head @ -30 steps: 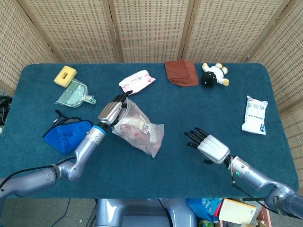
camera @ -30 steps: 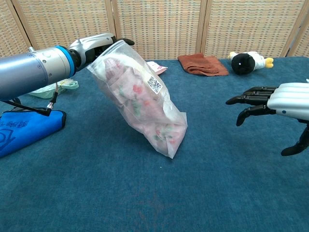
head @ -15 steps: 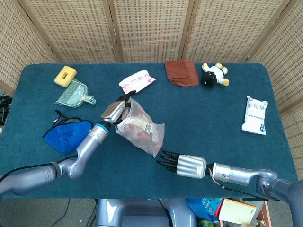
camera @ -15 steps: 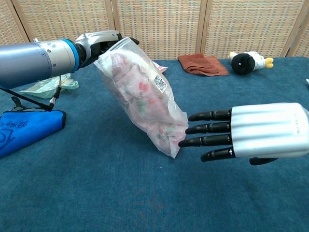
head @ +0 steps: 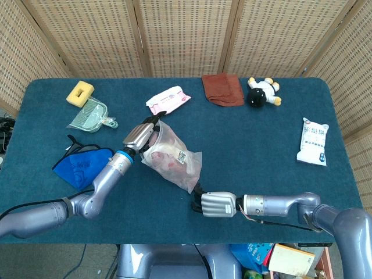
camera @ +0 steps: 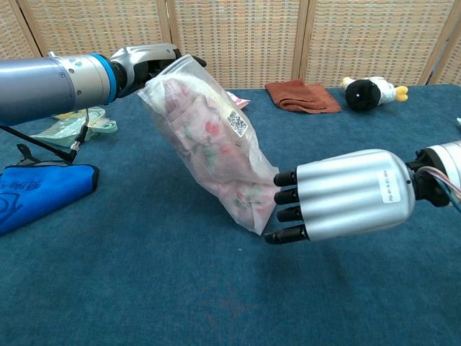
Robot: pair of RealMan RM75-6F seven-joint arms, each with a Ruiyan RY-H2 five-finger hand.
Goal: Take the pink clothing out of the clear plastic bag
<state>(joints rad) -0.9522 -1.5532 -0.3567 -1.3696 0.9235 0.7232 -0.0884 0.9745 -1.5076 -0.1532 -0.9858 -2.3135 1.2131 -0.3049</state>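
The clear plastic bag point(head: 172, 157) point(camera: 216, 144) stands tilted on the blue table, with the pink flowered clothing point(camera: 205, 133) still inside it. My left hand point(head: 141, 133) point(camera: 148, 61) grips the bag's top edge and holds that end up. My right hand point(head: 214, 204) point(camera: 338, 196) lies low at the bag's bottom corner, with its fingers point(camera: 284, 205) curled onto that corner. Its thumb is hidden.
A blue pouch point(head: 78, 165) lies left of the bag, with a green dustpan point(head: 90, 116) and a yellow sponge point(head: 79, 92) behind it. At the back are a wipes pack point(head: 168, 100), a brown cloth point(head: 222, 89) and a plush toy point(head: 261, 92). A white packet point(head: 312, 141) lies far right.
My right hand swept in from the right to the bag's bottom corner, and its outstretched fingers have curled in there. The left hand keeps its hold on the bag's top.
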